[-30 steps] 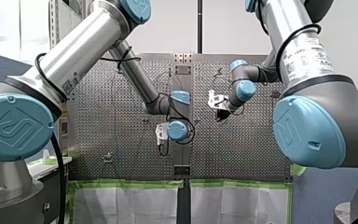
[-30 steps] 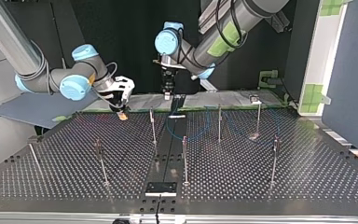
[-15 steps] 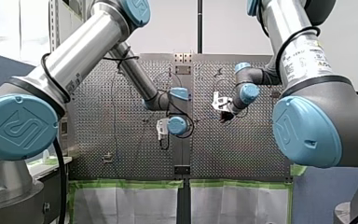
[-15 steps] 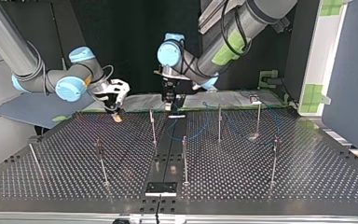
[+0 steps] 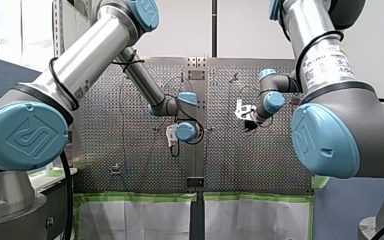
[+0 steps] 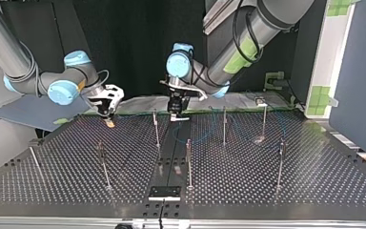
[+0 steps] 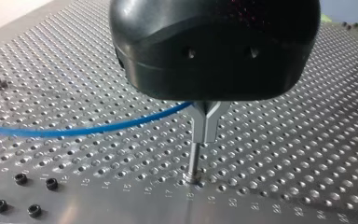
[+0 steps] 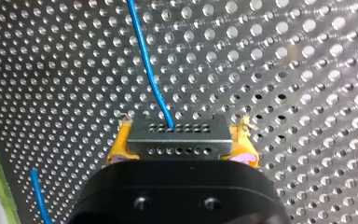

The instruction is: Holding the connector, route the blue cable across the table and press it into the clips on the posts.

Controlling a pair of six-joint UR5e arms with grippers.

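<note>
Right tool [image 6: 108, 122] farther top-view left, connector [image 8: 179, 137] clamped, seen only at wrist; left tool [image 6: 177, 115] unreadable

front: rear | top: opposite | wrists: seemingly close | shared: table [image 6: 267, 181]

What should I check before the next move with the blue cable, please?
1. Connector clamped by my right gripper between its yellow pads: ok.
2. Blue cable leaves the connector without a kink: ok.
3. Cable seated in the forked clip under my left gripper: cannot tell; it reaches the fork.
4. My left gripper's hold on the cable: cannot tell.
5. Grippers apart in the top view: ok.
</note>
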